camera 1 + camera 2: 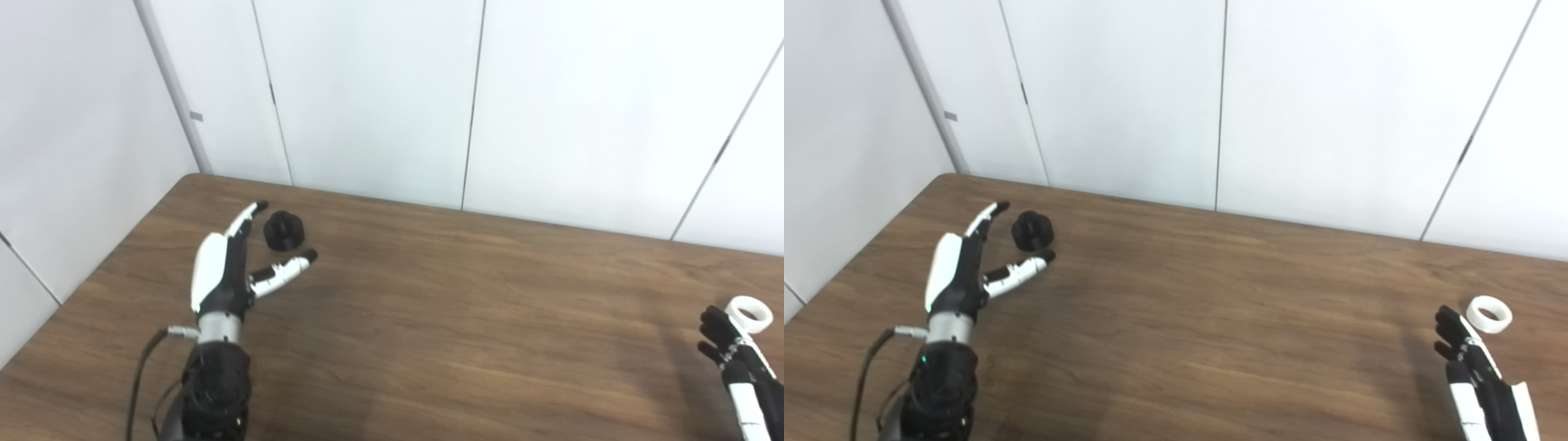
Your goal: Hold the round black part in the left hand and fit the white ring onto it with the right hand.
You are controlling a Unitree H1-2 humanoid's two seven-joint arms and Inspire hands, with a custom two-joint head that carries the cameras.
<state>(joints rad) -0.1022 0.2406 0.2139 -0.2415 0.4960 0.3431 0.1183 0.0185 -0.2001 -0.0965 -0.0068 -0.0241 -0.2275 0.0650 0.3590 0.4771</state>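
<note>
No legible text, label, brand, number or sign appears in either view.

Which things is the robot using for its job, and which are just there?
For the job: round black part, white ring, left hand, right hand.
Just there: wooden table, white wall panels, cable at the left arm.
</note>
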